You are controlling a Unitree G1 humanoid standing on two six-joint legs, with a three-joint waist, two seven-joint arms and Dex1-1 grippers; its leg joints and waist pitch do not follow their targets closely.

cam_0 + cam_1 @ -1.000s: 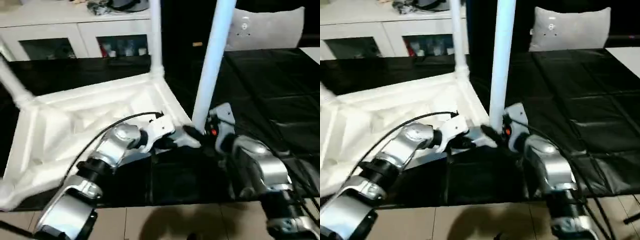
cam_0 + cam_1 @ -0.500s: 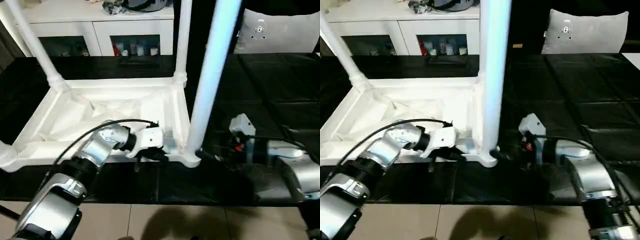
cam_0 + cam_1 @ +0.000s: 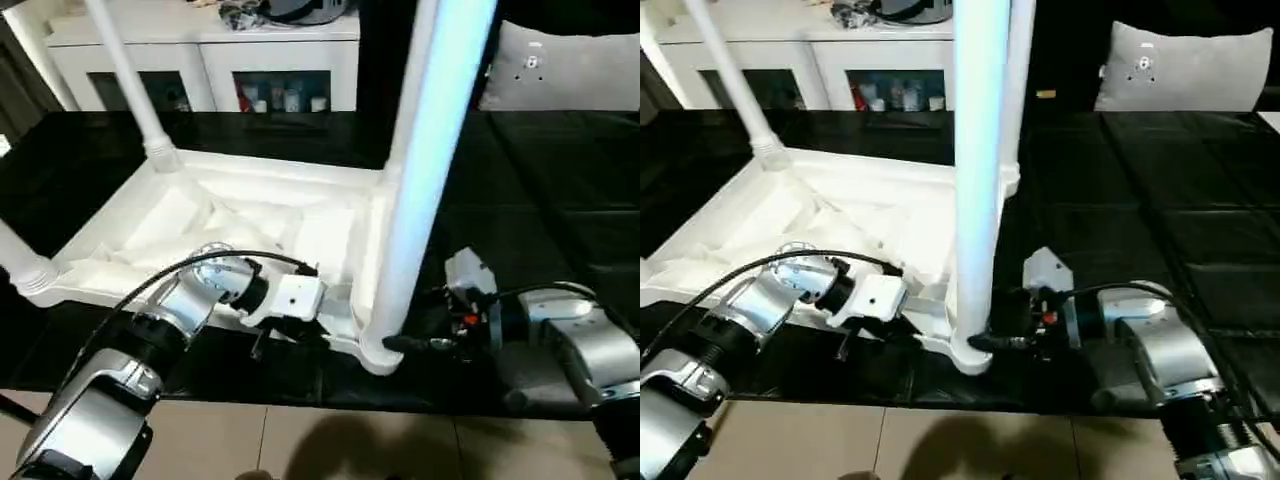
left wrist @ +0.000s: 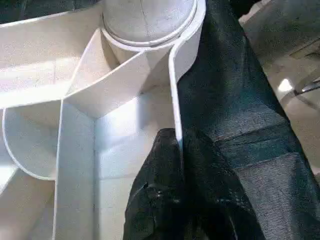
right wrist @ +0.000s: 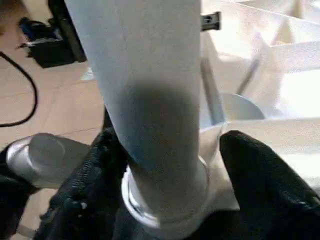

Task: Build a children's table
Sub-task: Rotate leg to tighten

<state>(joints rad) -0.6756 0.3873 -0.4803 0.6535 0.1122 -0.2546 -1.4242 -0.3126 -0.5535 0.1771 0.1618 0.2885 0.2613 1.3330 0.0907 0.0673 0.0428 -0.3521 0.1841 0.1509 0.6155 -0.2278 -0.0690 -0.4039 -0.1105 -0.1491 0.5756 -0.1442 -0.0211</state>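
The white table top [image 3: 250, 215] lies upside down on a black surface, ribbed underside up. A thick white leg [image 3: 430, 170] stands in the near right corner socket [image 3: 378, 355]. Other legs rise at the far left [image 3: 125, 75], the far right [image 3: 1018, 90] and the near left [image 3: 15, 255]. My left gripper [image 4: 179, 150] is shut on the top's thin rim wall, just beside that near corner socket. My right gripper [image 5: 165, 190] reaches in from the right at the leg's base. Its fingers [image 5: 260, 175] stand on either side of the leg, open, with a gap at one side.
A white cabinet [image 3: 250, 60] with glass doors stands behind the black quilted surface [image 3: 560, 190]. A grey cushion [image 3: 570, 70] lies at the far right. Beige tiled floor [image 3: 300, 445] runs along the near edge. A black cable [image 3: 180, 275] loops over my left forearm.
The whole picture has shifted, so the camera moved. My right forearm has swung out to the right and lower, now meeting the leg's base from the side. The left gripper kept its hold on the rim.
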